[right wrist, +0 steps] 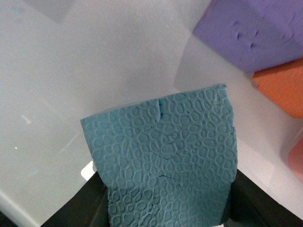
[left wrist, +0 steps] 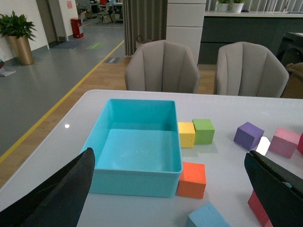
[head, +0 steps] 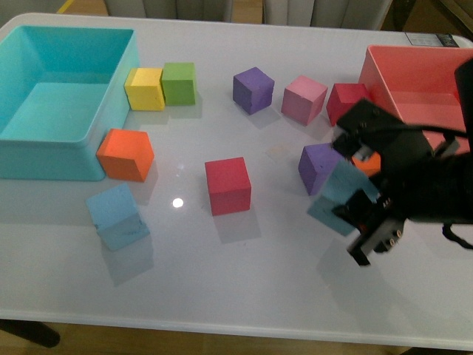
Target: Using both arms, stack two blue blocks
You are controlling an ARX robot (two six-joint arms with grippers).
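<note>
One blue block (head: 336,198) hangs tilted above the table at the right, with my right gripper (head: 353,185) shut on it. In the right wrist view that block (right wrist: 165,156) fills the space between the black fingers (right wrist: 253,201) of the right gripper (right wrist: 165,205), its textured face toward the camera. The other blue block (head: 117,216) rests on the table at the front left, below the orange cube. In the left wrist view it (left wrist: 206,216) shows at the bottom edge, between the spread jaws of my open left gripper (left wrist: 169,195), which holds nothing. The left arm is outside the front view.
A turquoise bin (head: 44,151) stands at the left, an orange cube (head: 126,154) against its corner. A red cube (head: 228,185) sits mid-table and a purple cube (head: 319,166) just behind the held block. Yellow (head: 145,89), green (head: 179,82), purple (head: 253,89) and pink (head: 304,99) cubes line the back. A red tray (head: 414,63) is back right.
</note>
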